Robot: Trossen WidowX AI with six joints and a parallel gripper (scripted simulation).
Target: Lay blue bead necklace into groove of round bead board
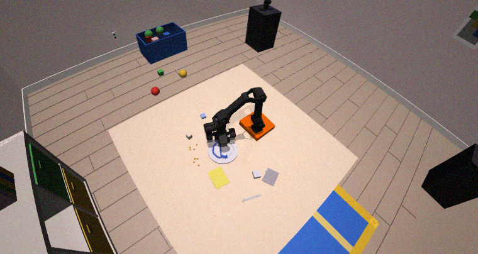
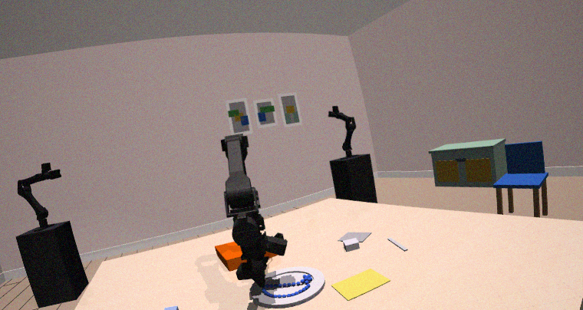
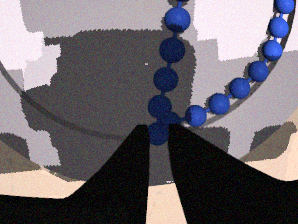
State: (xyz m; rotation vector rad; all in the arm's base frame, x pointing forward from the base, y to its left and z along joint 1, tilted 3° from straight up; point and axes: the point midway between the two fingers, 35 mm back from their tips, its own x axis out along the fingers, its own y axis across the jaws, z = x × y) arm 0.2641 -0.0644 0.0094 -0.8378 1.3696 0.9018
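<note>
The round white bead board point(image 1: 234, 155) point(image 2: 318, 284) point(image 3: 215, 30) lies flat. The blue bead necklace point(image 1: 214, 150) point(image 2: 281, 295) point(image 3: 219, 104) is on it. In the wrist view, its right strand follows the groove at the upper right and runs slightly inside it nearer the fingers. Another strand crosses the board's inside nearly straight, away from the groove's empty left arc. In the exterior view several beads are bunched at the strands' far end. My gripper point(image 1: 222, 144) point(image 2: 261, 283) point(image 3: 157, 133) is shut on the necklace's near bend, low over the board's edge. The fingers partly hide the held beads.
A yellow sheet point(image 1: 218, 177) point(image 2: 360, 284) lies beside the board. Small orange beads point(image 1: 194, 158) and a grey block point(image 1: 189, 136) lie on its other side. A white block point(image 1: 256, 174) point(image 2: 350, 244), a grey sheet point(image 1: 270, 176) and a thin strip point(image 1: 251, 197) point(image 2: 397, 244) lie farther off.
</note>
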